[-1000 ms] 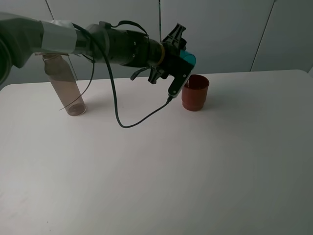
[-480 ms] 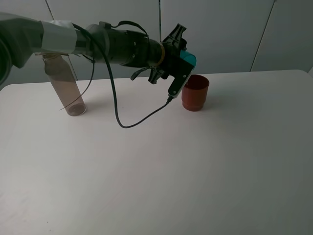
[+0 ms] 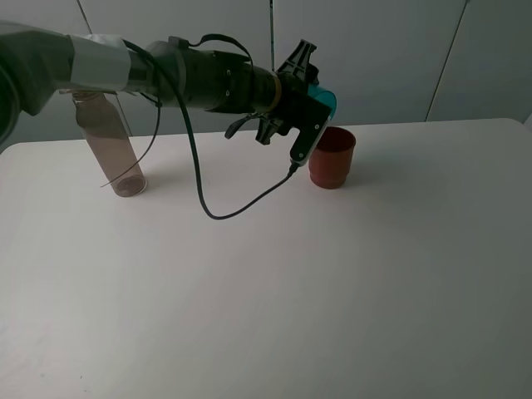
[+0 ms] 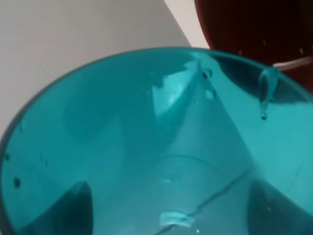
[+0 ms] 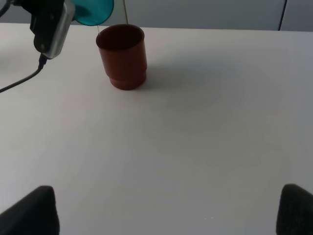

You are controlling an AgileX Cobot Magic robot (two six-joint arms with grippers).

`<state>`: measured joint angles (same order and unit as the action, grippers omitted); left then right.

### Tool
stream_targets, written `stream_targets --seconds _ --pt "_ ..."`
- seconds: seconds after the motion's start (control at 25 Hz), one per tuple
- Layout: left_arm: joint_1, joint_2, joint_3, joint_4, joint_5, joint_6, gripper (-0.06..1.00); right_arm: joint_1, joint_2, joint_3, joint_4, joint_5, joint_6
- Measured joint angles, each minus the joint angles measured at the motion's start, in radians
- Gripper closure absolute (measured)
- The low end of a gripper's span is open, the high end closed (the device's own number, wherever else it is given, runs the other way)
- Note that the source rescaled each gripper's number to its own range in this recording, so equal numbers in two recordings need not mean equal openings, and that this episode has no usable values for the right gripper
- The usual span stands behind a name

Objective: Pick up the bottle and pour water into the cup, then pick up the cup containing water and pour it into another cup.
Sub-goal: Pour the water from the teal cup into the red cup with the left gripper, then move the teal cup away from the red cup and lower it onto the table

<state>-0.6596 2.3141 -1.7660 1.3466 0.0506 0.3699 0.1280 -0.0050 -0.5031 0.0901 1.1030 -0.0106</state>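
My left gripper is clamped on the teal cup, which lies tipped right over with its mouth just above the red cup below and ahead of me. Inside the teal cup I see only droplets, so I judge this second pour nearly finished. The bottle stands back on the table, well behind my wrist. My right gripper rests spread, holding nothing.

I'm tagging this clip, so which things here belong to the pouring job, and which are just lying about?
In the job:
- teal cup, held tipped by the left end effector
- red cup, under its rim
- bottle, standing aside

Just lying about:
- nothing else on the white table
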Motion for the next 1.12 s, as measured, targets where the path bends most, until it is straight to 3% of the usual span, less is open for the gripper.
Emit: stream_targets --seconds 0.12,0.36,0.48,0.64,0.84,0.96,1.12 --pt "0.0 0.0 0.0 -0.1 -0.051 -0.092 0.8 0.0 0.0 0.0 0.0 0.0 0.0" --pt "0.0 0.0 0.0 -0.279 -0.097 -0.51 0.8 0.0 0.0 0.0 0.0 0.0 0.0" --pt "-0.002 -0.002 0.007 -0.42 -0.117 -0.607 0.8 0.0 0.0 0.0 0.0 0.0 0.0" --pt "0.0 -0.036 0.098 -0.648 -0.213 -0.578 0.8 0.0 0.0 0.0 -0.002 0.0 0.002" --pt "0.025 -0.107 0.278 -0.949 -0.298 -0.381 0.8 0.0 0.0 0.0 -0.002 0.0 0.011" --pt "0.053 -0.133 0.395 -1.084 -0.379 -0.291 0.8 0.0 0.0 0.0 -0.002 0.0 0.011" --pt "0.093 -0.147 0.552 -1.185 -0.56 -0.263 0.8 0.0 0.0 0.0 -0.002 0.0 0.011"
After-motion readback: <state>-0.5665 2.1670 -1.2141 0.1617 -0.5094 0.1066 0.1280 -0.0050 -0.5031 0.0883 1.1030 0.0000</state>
